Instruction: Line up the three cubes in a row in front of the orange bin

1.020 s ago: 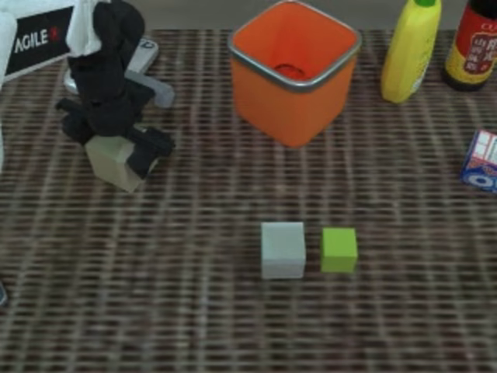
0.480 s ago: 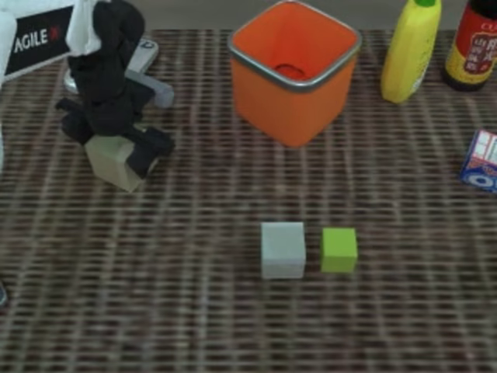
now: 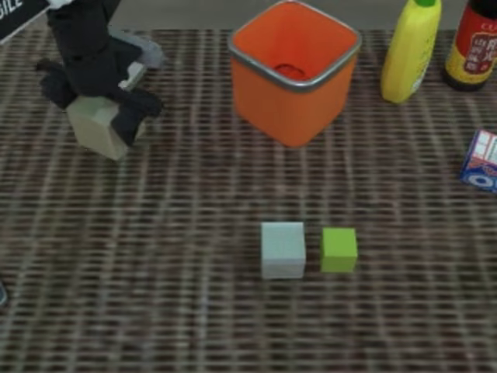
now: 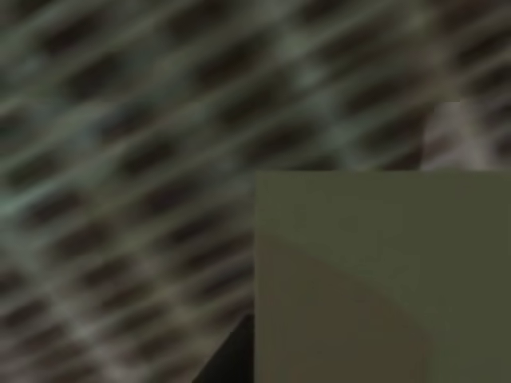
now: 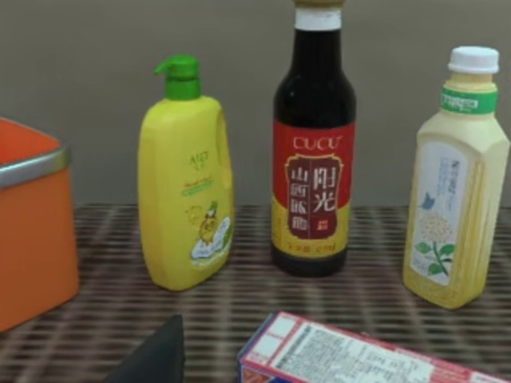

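My left gripper (image 3: pixel 99 109) is shut on the large beige-tan cube (image 3: pixel 95 128) at the far left of the table, left of the orange bin (image 3: pixel 293 74). In the left wrist view that cube (image 4: pixel 383 279) fills the corner close to the camera, with the woven mat behind it. The pale grey-blue cube (image 3: pixel 283 249) and the small lime-green cube (image 3: pixel 339 249) sit side by side on the mat in front of the bin, a small gap between them. My right arm is outside the top view; one dark fingertip (image 5: pixel 160 351) shows off to the side, holding nothing.
A yellow bottle (image 3: pixel 410 50) and a dark sauce bottle (image 3: pixel 474 47) stand at the far right, beside the bin. A blue-and-white printed box (image 3: pixel 481 161) lies at the right edge. The right wrist view also shows a pale yellow bottle (image 5: pixel 453 191).
My left gripper has carried the beige-tan cube farther back and to the left. The grey-blue and green cubes have not moved.
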You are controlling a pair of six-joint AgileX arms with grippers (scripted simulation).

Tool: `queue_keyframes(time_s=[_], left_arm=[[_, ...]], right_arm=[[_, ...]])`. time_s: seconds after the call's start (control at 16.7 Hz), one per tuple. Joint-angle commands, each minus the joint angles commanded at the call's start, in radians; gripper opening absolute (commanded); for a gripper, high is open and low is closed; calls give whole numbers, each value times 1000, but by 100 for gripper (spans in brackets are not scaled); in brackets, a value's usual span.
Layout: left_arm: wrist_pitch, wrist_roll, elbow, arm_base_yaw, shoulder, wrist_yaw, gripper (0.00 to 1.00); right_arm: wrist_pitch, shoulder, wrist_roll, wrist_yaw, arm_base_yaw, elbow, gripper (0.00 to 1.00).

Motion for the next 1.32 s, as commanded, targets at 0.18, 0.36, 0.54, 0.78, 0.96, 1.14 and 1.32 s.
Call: queue_keyframes(time_s=[0.18,0.36,0.54,0.78,0.96,1.14,1.32], left_arm=[[-3,0,3,0,-1,0,0],[2,-12,-7,-12,-4,-1,0],[20,-111,-70,-57,-53,-1,0],[61,-357,-232,-157,-167,-1,0],[96,-589,-379,-241,-266,-1,0],[132,-778,-508,-315,-361,-2,0],[159,-872,-586,-359,-425,-3,0]], right_arm=[[0,0,0,0,0,0,100],[0,0,0,0,0,0,100],[0,0,0,0,0,0,100],[0,0,0,0,0,0,100],[0,0,0,0,0,0,100],[0,0,0,0,0,0,100],[0,0,0,0,0,0,100]])
